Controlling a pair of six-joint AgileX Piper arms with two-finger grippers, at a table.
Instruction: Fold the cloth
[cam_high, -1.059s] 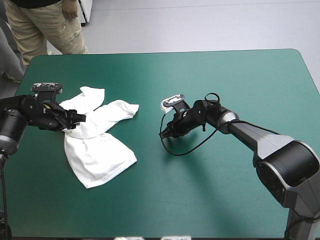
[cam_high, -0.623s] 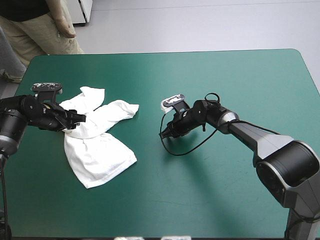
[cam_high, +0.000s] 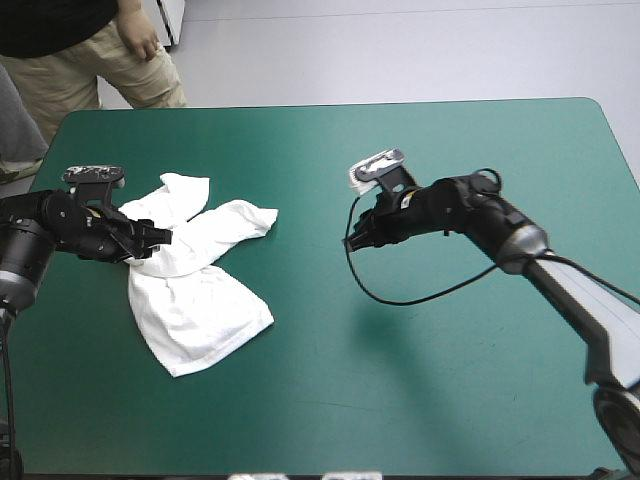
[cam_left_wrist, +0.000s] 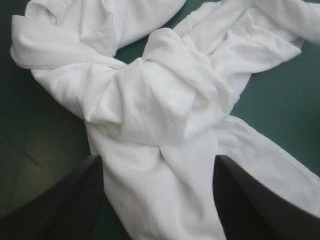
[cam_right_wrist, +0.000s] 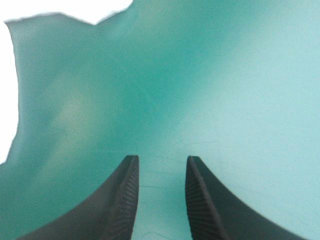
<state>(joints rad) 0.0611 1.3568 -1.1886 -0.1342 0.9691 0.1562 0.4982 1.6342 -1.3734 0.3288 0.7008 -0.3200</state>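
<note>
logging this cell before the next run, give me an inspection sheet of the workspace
surface: teal-green table cover, lying flat
job's things: white T-shirt, crumpled and twisted, not yet folded, on the table's left part
clutter: nothing seen
grippers: left gripper open, its fingers well above the bunched T-shirt; right gripper open over bare cover, apart from the T-shirt
cables: nothing seen beyond the robot's own
surroundings: nothing seen reaching over the table
</note>
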